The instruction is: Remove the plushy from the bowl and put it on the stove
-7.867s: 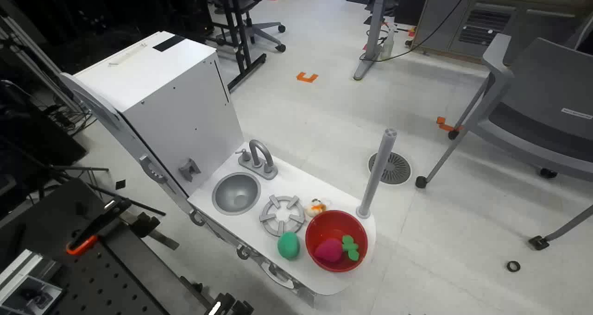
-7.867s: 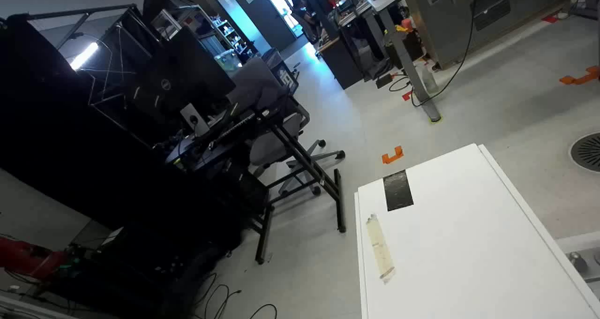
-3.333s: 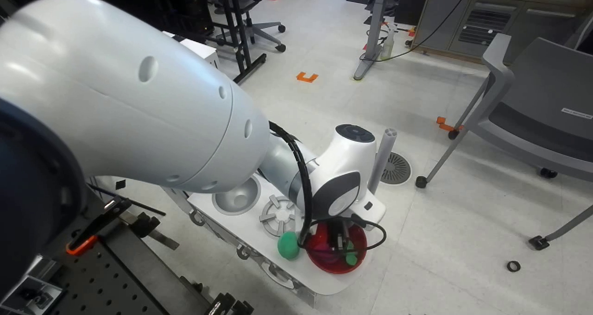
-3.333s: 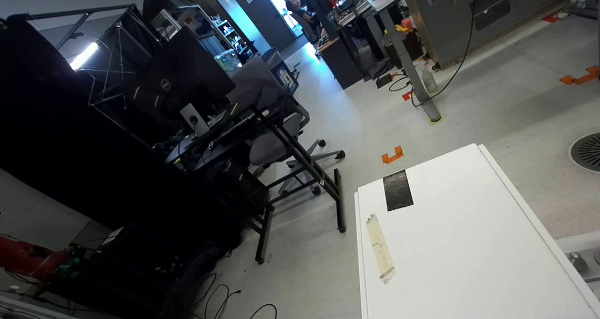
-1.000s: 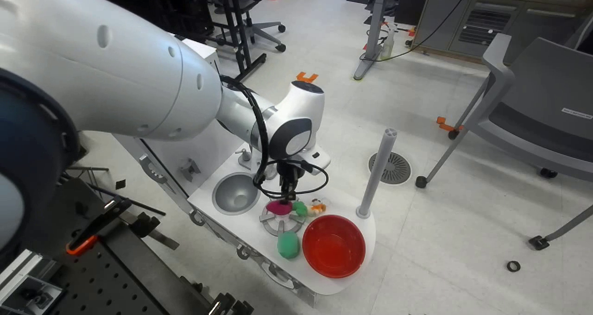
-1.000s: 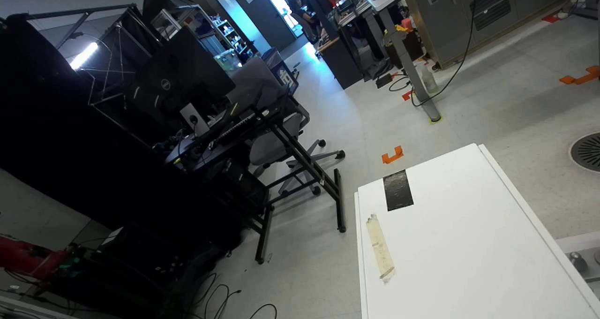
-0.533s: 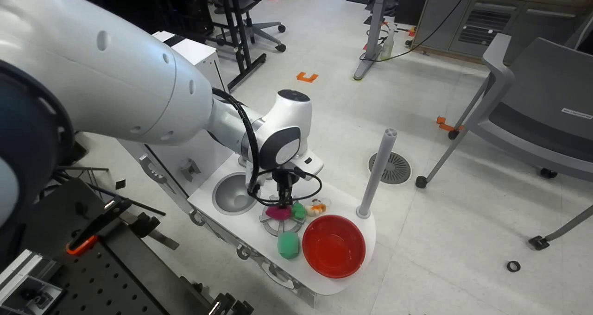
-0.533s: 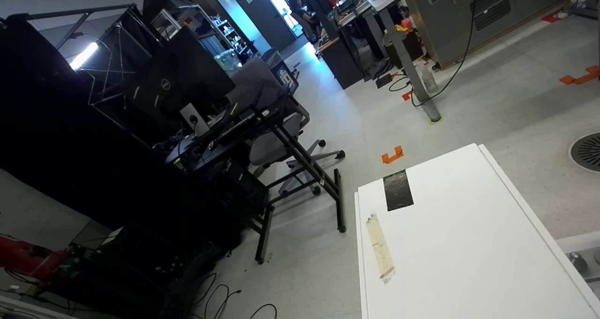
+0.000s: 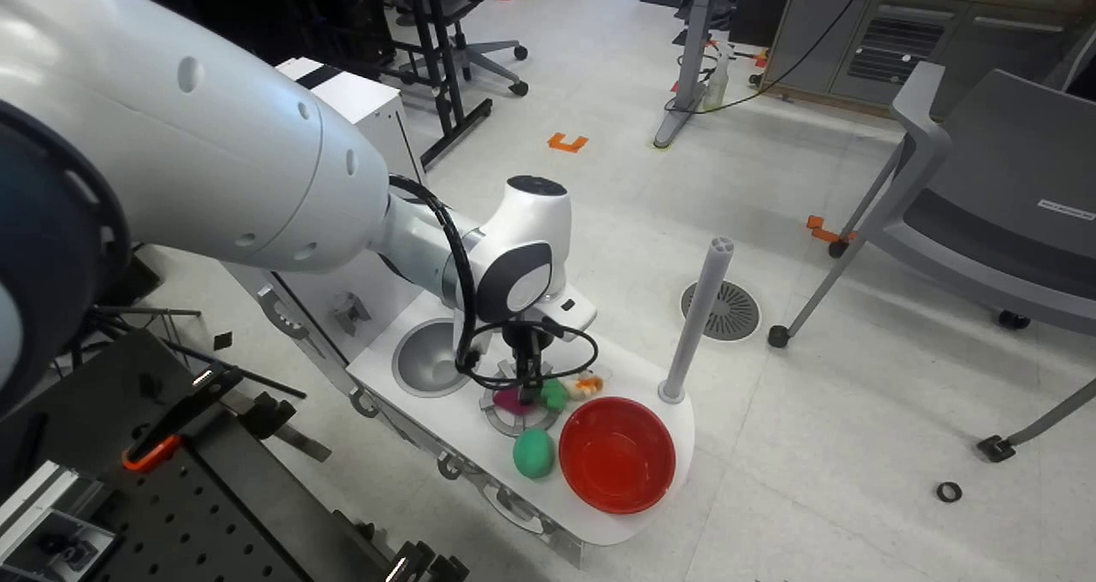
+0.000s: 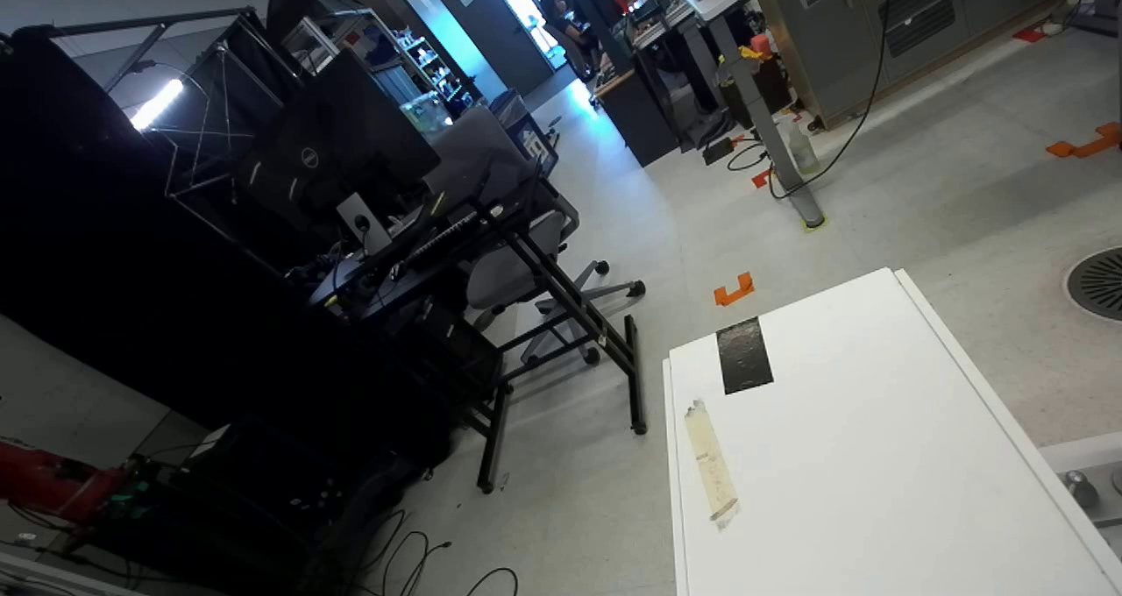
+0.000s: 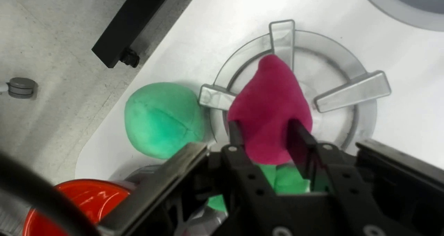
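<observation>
The black two-fingered pincer (image 11: 266,133) is pinching the soft pink-red, green-leafed plushy (image 11: 272,97) across its long axis, pink tip pointing away. The round, grey, spoked stove burner (image 11: 353,92) is lying directly beneath its pink-red body; whether they are touching is not showing clearly.

A tube lamp (image 10: 158,105) glares at upper left in an exterior view, much of that side sunk in black; soft highlights sit on the arm (image 9: 197,137); the wrist view is bright, the bowl (image 11: 88,197) glinting, a black cable (image 11: 34,192) blurred at lower left
</observation>
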`<control>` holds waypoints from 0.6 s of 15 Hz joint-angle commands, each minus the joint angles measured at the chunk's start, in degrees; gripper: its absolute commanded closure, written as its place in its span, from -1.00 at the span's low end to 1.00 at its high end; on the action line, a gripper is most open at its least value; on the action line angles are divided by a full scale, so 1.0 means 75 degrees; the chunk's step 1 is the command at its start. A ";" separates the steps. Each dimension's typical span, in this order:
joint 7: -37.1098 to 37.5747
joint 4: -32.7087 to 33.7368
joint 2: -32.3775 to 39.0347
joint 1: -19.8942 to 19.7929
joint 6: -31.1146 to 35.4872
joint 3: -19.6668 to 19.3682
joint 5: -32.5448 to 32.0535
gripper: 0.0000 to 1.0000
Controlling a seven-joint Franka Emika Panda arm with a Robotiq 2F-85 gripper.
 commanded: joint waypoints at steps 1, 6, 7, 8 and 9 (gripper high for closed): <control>-0.0091 0.0160 -0.0016 0.0076 -0.0162 0.0074 -0.0076 -0.41; -0.0345 -0.0597 -0.0626 0.0118 -0.0377 -0.0282 -0.0421 -1.00; -0.0505 -0.0853 -0.0845 0.0037 -0.0493 -0.0340 -0.0497 -1.00; -0.0716 -0.1144 -0.1112 -0.0100 -0.0527 -0.0372 -0.0519 -1.00; -0.0909 -0.1336 -0.1334 -0.0244 -0.0704 -0.0392 -0.0486 -1.00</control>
